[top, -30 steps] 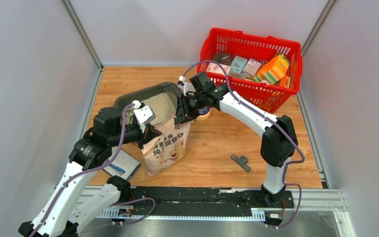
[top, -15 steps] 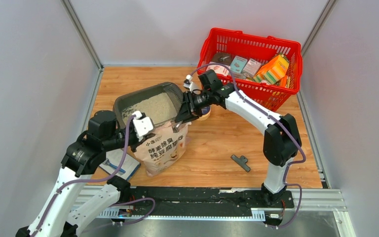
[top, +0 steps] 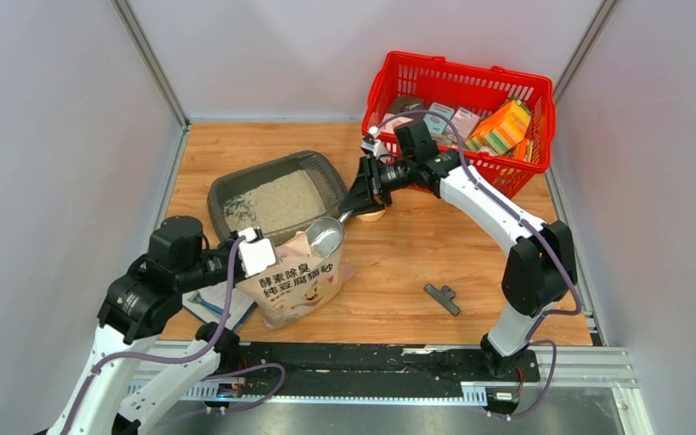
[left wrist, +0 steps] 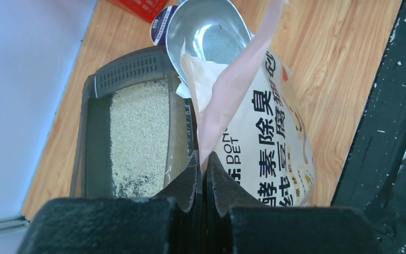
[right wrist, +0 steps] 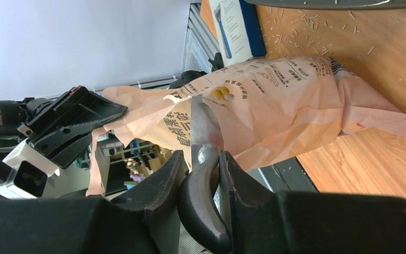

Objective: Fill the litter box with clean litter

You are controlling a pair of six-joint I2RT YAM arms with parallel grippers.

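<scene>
Two pincers engaged. Left pincer [left wrist: 202,168] — pressed together on the upper edge of the bag [top: 301,281], holding its mouth up. Right pincer [right wrist: 203,154] — clamped on the handle of the scoop [top: 325,237], bowl empty at the bag mouth.

Step judged: scooping. The next move calls for a dip into the bag, then a level carry.

Litter box [left wrist: 91,138], on the tabletop just behind the bag — clean litter [top: 272,201] partly covering its floor. Red basket [top: 378,87] — assorted cartons.
</scene>
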